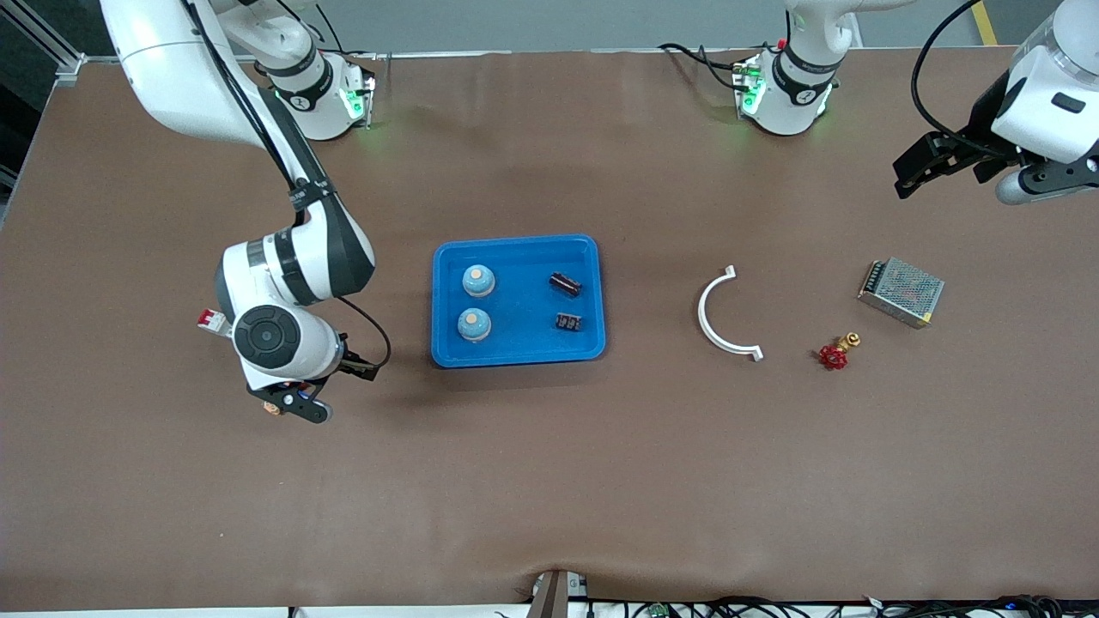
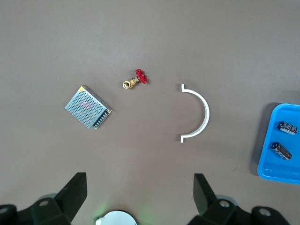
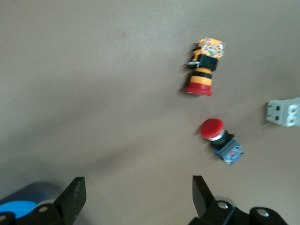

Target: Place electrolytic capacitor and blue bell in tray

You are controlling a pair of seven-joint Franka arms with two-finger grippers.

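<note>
Brown matting is covering the whole table (image 1: 549, 481), and I am looking down on it through both of my wrists. Sitting near the middle of it is the blue tray (image 1: 518, 357), and it is already holding everything I was asked to put there: two blue bells (image 1: 478, 280) are standing upright, one nearer the front camera (image 1: 474, 324) than the other, toward the right arm's end of the tray, and two dark electrolytic capacitors (image 1: 564, 283) are lying on their sides toward the left arm's end, again one nearer the front camera (image 1: 568, 322). My right claw (image 1: 296, 402) is hanging over bare table just off the tray's right-arm end, its fingers (image 3: 75, 199) spread wide and gripping nothing. Under it my right wrist is showing a red-capped push button (image 3: 220, 139) on a blue block, a red-and-orange striped switch (image 3: 202, 72) and a white plastic block (image 3: 284, 112) (none of them touching). My left claw (image 1: 923, 165) is waiting up in the air over the left arm's end of the table, fingers (image 2: 75, 194) also wide apart and empty. From that wrist I am seeing a white half-ring bracket (image 2: 197, 112), a small brass valve with a red handle (image 2: 136, 79) and a perforated metal power supply box (image 2: 88, 107), all lying apart from each other on the table between the tray and the left arm's end.
</note>
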